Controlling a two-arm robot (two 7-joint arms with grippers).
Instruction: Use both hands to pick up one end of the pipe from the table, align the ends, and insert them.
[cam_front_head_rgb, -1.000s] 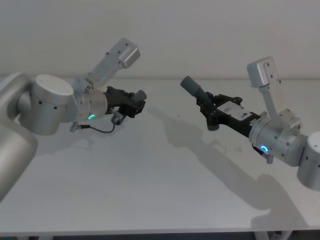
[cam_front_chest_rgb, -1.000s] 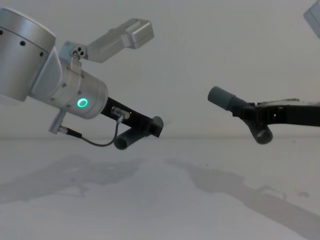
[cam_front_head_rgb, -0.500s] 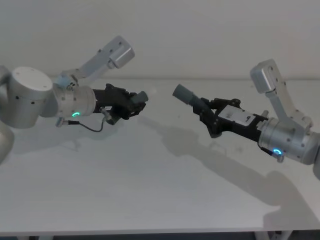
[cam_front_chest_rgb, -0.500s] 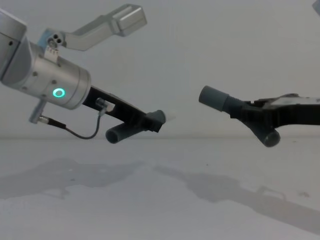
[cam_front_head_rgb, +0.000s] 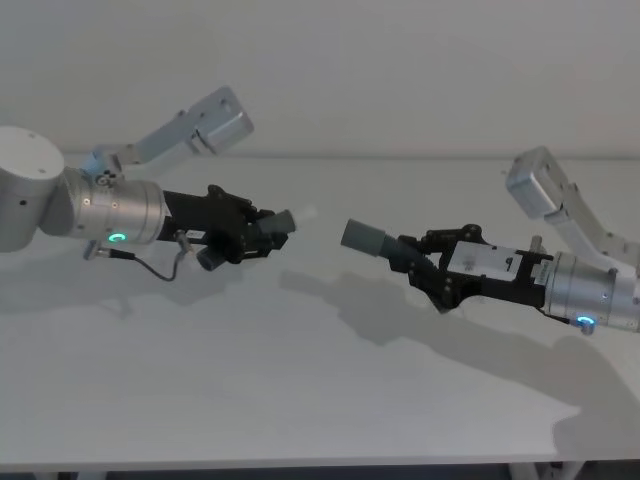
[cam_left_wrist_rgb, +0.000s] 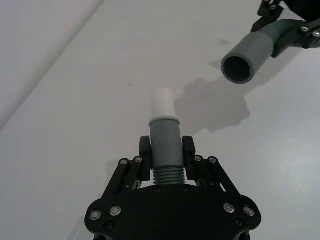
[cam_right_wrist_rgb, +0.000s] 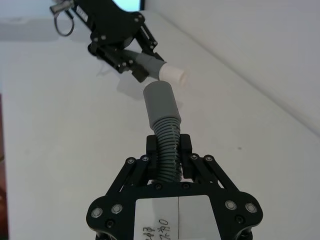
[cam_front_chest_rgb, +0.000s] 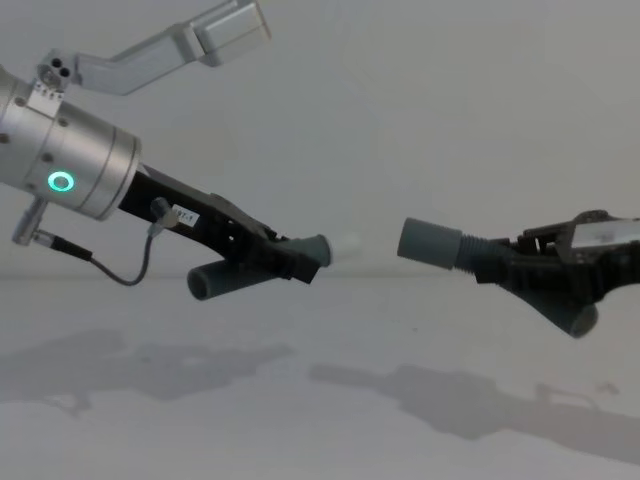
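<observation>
Above the table (cam_front_head_rgb: 300, 390), one hose piece (cam_left_wrist_rgb: 165, 142) is clenched in the left gripper (cam_front_head_rgb: 262, 230) and the other hose piece (cam_right_wrist_rgb: 167, 142) is clenched by its ribs in the right gripper (cam_front_head_rgb: 418, 265). The white tip (cam_left_wrist_rgb: 162, 102) and the cuff (cam_front_head_rgb: 365, 240) are faced toward each other with a gap between them. The cuff's hollow mouth is seen in the left wrist view, its outer side in the chest view.

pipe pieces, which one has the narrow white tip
The dark grey ribbed hose piece in the left black plastic hand; the other piece, in the right hand, ends in a wide open grey cuff.
</observation>
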